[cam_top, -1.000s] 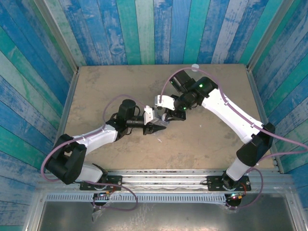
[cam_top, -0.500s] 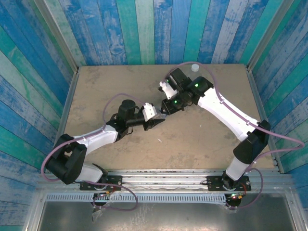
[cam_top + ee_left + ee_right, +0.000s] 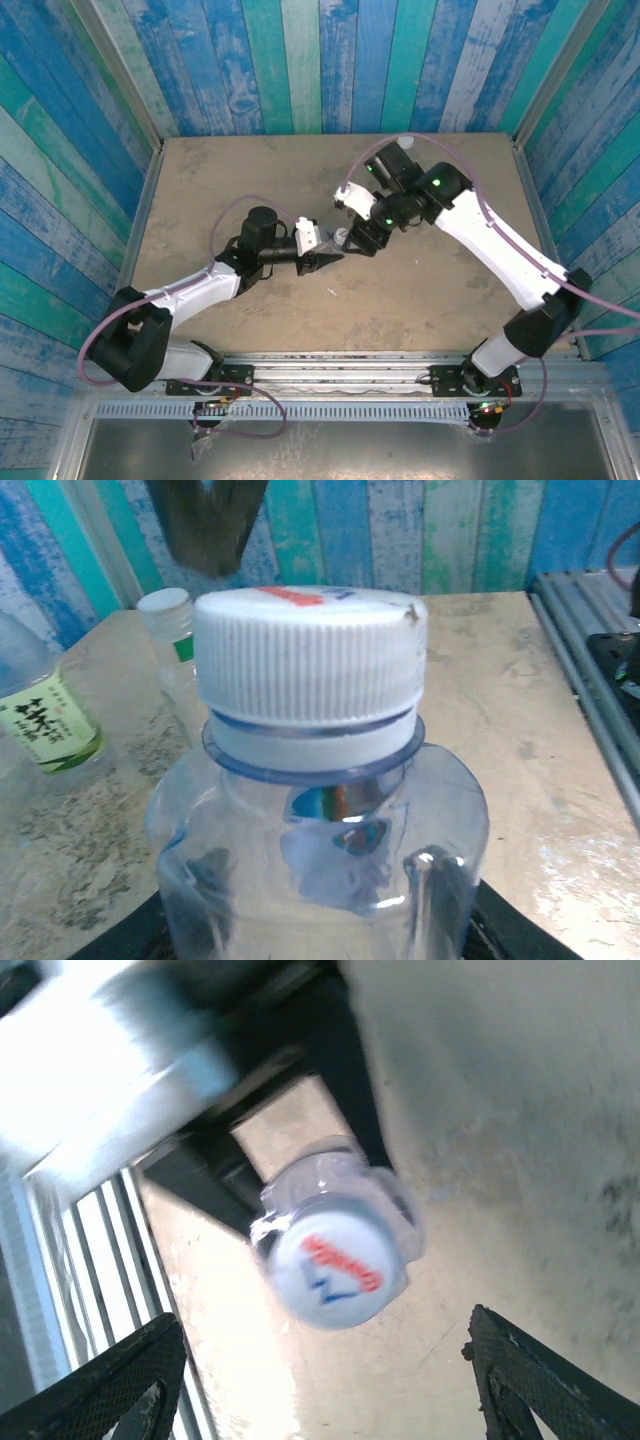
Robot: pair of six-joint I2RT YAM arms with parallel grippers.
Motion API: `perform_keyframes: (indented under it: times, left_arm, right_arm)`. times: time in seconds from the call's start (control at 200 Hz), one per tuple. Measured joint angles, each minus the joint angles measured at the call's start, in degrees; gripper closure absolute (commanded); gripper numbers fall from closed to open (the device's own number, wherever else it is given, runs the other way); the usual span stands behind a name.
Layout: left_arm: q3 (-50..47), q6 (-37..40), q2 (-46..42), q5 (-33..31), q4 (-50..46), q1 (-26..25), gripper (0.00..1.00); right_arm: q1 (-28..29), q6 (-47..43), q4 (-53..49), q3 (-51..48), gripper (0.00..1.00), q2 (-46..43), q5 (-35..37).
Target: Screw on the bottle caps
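Release: right gripper (image 3: 320, 1335) has just spread wide, letting go of the red-blue cap (image 3: 310, 650).
Cap: sits level on the blue-tinted bottle (image 3: 320, 860), on its neck.
Hold: left gripper (image 3: 327, 262) stays clamped on that bottle, mid-table.
Meaning: this cap seems not yet tightened; another turn likely next.

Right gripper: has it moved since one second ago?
Yes. The right gripper has shifted slightly rightwards, towards the right edge of the table, away from the bottle, and it is now open.

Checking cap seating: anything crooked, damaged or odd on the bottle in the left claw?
The red-blue marked cap looks level on the neck of the blue-tinted bottle. One oddity: a small dark nick on the cap's top rim, right side in the left wrist view. No spill.
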Motion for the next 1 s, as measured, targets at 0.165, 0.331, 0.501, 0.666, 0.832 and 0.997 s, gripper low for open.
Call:
perform_keyframes:
  times: [0.165, 0.331, 0.501, 0.666, 0.832, 0.997]
  left_arm:
    - [0.8, 0.2, 0.0, 3.7, -2.4, 0.0, 0.52]
    - [1.2, 0.5, 0.0, 5.0, -3.5, 0.0, 0.52]
    - [1.2, 0.5, 0.0, 5.8, -3.7, 0.0, 0.52]
    - [1.2, 0.5, 0.0, 6.2, -3.7, 0.0, 0.52]
    - [1.3, 0.5, 0.0, 6.4, -3.7, 0.0, 0.52]
    - [1.4, 0.5, 0.0, 7.2, -3.7, 0.0, 0.52]
  right_arm:
    - [0.0, -17.9, 0.2, -1.5, 0.27, -4.3, -4.1]
    - [0.0, -27.4, -1.0, 3.1, 0.37, -1.0, -6.0]
    - [0.0, -31.9, -3.0, 5.7, 0.44, 2.6, -6.8]
    - [0.0, -33.2, -4.4, 6.7, 0.46, 4.7, -7.3]
    - [0.0, -33.5, -5.8, 7.6, 0.49, 6.6, -7.5]
    - [0.0, -33.5, -6.6, 8.3, 0.56, 8.3, -7.5]
